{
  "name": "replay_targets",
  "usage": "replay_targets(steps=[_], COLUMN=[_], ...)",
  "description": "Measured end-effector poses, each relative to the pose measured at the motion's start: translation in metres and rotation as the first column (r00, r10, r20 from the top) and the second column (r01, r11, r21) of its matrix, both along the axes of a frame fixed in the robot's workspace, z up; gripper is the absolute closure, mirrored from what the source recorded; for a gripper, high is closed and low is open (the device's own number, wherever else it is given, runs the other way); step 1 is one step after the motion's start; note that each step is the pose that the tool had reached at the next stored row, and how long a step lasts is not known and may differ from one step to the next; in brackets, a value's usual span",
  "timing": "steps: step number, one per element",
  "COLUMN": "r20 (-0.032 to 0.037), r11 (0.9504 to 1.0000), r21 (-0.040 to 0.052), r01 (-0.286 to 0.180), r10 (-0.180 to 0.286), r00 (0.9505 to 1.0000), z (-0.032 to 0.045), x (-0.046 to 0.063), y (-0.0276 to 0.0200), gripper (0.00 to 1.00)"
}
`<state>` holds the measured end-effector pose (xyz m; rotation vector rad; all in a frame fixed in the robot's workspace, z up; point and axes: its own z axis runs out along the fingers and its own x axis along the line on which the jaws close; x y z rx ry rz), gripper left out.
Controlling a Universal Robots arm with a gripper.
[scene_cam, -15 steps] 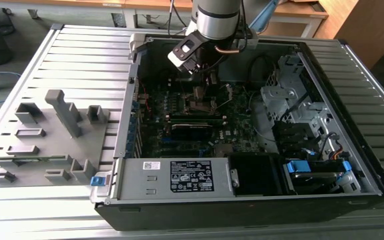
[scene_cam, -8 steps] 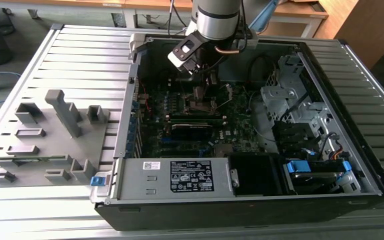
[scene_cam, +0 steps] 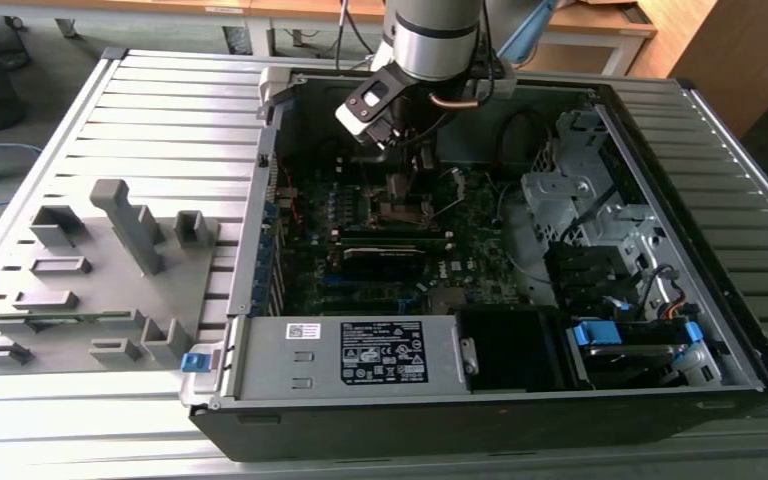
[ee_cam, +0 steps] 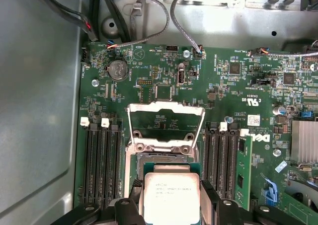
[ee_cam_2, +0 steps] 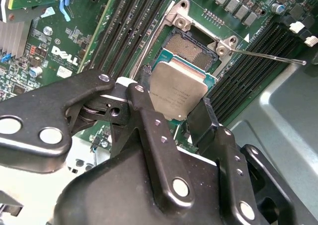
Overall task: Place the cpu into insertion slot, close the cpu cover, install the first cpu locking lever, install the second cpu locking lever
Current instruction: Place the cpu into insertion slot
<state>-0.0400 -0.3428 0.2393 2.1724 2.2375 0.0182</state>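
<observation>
The gripper clamps the cpu by opposite edges, holding it flat just over the slot. Ahead of it the cover stands raised, leaving the slot free for seating.

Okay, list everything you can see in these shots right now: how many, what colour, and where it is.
table: one, grey, slatted.
computer case: one, black, open on the table.
fixture: one, grey with blocks, on the table, exterior view's left of the computer case.
motherboard: one, green, inside the computer case.
power supply: one, silver, labelled, near edge of the computer case in the exterior view.
insertion slot: one, black, on the motherboard, uncovered.
memory slots: several, black, flanking the insertion slot.
cpu cover: one, silver-grey frame, swung open beside the insertion slot.
cpu: one, silver-grey, held partly over the insertion slot.
gripper: one, black, shut on the cpu.
</observation>
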Motion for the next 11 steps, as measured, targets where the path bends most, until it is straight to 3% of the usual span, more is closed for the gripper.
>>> replay_targets(steps=[6,11], r20=[-0.0002,-0.0002], r11=[1.0,1.0], r21=[-0.0004,-0.0005], r01=[0.0,0.0], r10=[0.0,0.0], r00=[1.0,1.0], z=[-0.0065,-0.0076], x=[0.0,0.0], y=[-0.0001,-0.0001], gripper=[0.46,0.46])
